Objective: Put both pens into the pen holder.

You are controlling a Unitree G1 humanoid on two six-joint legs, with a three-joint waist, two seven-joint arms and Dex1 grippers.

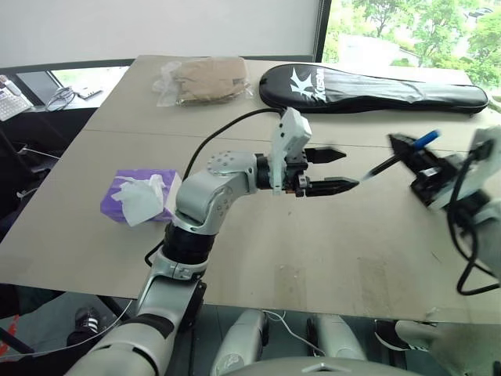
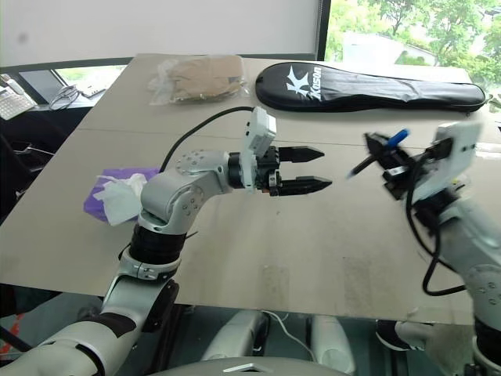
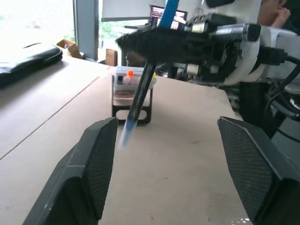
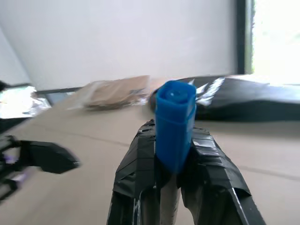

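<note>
Blue-capped pen (image 2: 381, 151) clamped between right fingers (image 4: 140, 187).

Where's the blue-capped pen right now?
The blue-capped pen is clamped in the right gripper, held above the table's right side, its white tip slanting toward the open left gripper.

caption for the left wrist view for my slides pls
Open left gripper faces the right gripper clamping the blue-capped pen, pen holder on the table behind.
</note>
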